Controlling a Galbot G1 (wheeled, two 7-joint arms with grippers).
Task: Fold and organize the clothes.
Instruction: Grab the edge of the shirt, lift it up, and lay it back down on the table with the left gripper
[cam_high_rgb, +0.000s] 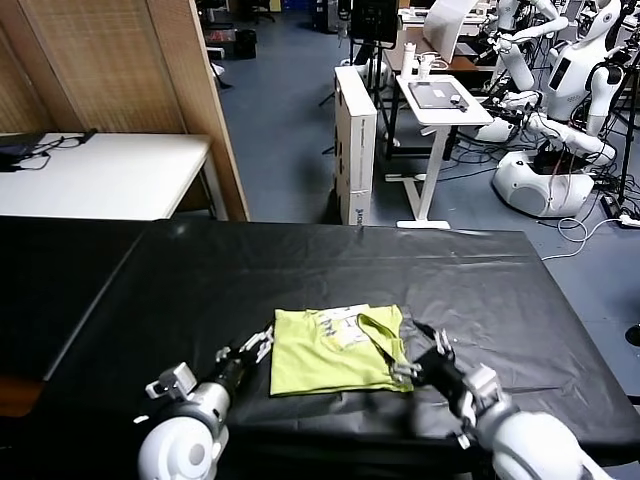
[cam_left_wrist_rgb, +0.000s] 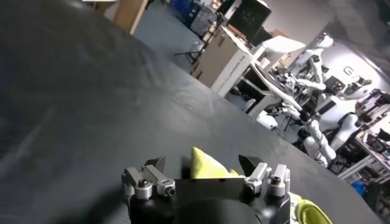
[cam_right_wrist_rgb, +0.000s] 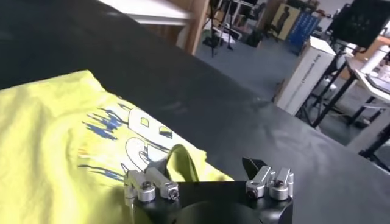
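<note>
The folded T-shirt (cam_high_rgb: 330, 352) lay on the counter (cam_high_rgb: 200, 280), flanked by the wide, empty left claw (cam_high_rgb: 262, 343) and right claw (cam_high_rgb: 418, 352), apparently poised for another fold.

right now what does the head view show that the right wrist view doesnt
Only the head view shows the whole folded shirt as a compact rectangle on the black cloth, with the left gripper open at its left edge and the right gripper open at its right edge, plus the other robots behind. Only the right wrist view shows the blue and white print up close. Both share the shirt, the black cloth, the right gripper and the white box.
</note>
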